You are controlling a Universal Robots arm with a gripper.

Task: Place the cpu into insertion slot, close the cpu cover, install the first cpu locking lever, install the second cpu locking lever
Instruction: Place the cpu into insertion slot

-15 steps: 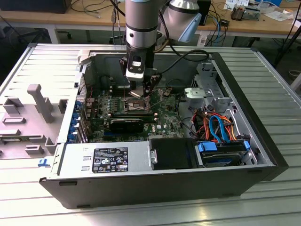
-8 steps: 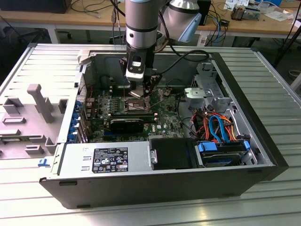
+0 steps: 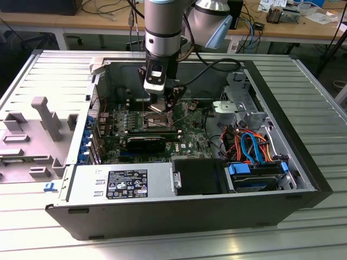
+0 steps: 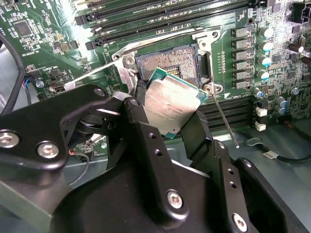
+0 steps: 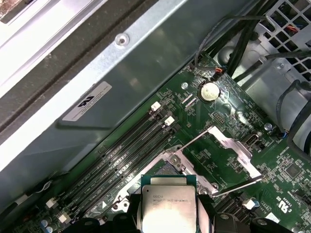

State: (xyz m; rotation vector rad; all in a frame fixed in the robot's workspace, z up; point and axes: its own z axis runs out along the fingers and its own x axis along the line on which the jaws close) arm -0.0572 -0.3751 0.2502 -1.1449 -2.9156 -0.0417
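Note:
My gripper (image 4: 169, 116) is shut on the cpu (image 4: 171, 103), a small silver-topped square chip pinched by its edges between two black fingers (image 4: 138, 114). The chip hangs tilted just above the insertion slot (image 4: 167, 60), whose dark frame and pin field lie open on the green board. In the first wrist view the cpu (image 5: 167, 206) hides part of the insertion slot (image 5: 167, 170). Beside the socket the cpu cover (image 5: 228, 153) stands swung open. Two thin locking levers (image 4: 224, 119) stick out, unlatched. In the exterior view the gripper (image 3: 165, 105) reaches down into the open computer case.
Long black memory slots (image 4: 160, 14) run beside the socket. A black graphics card (image 3: 149, 138) sits in front of it in the exterior view. Drive cage and coloured cables (image 3: 252, 143) fill the exterior view's right. The case wall (image 5: 121, 87) rises close behind the board.

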